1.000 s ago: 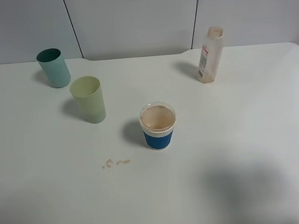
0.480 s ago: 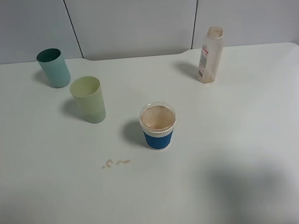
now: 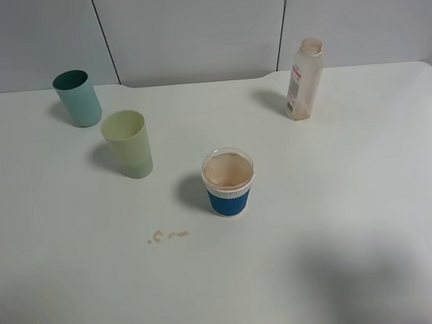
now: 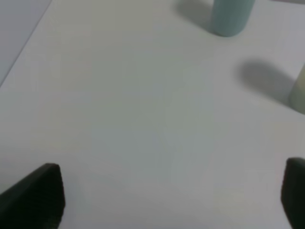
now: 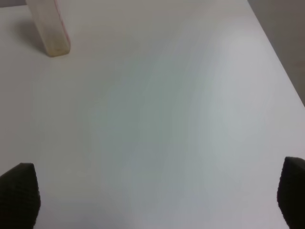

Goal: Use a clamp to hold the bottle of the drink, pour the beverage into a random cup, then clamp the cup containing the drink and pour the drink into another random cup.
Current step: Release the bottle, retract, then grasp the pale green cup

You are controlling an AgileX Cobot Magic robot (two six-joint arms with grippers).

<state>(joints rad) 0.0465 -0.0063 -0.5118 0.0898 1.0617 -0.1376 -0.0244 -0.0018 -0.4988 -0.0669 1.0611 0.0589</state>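
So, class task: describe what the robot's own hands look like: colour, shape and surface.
Only fingertips show. The left hand has two black, blocky fingertips; the right hand has two black fingertips with a finely textured surface. No arms, cables or markings are visible.

Bottle (image 5: 47, 24) neck beyond picture's edge

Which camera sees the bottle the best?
The exterior high view: the bottle stands whole there, open neck and label showing. The right wrist view catches only its lower part; the left wrist view misses it.
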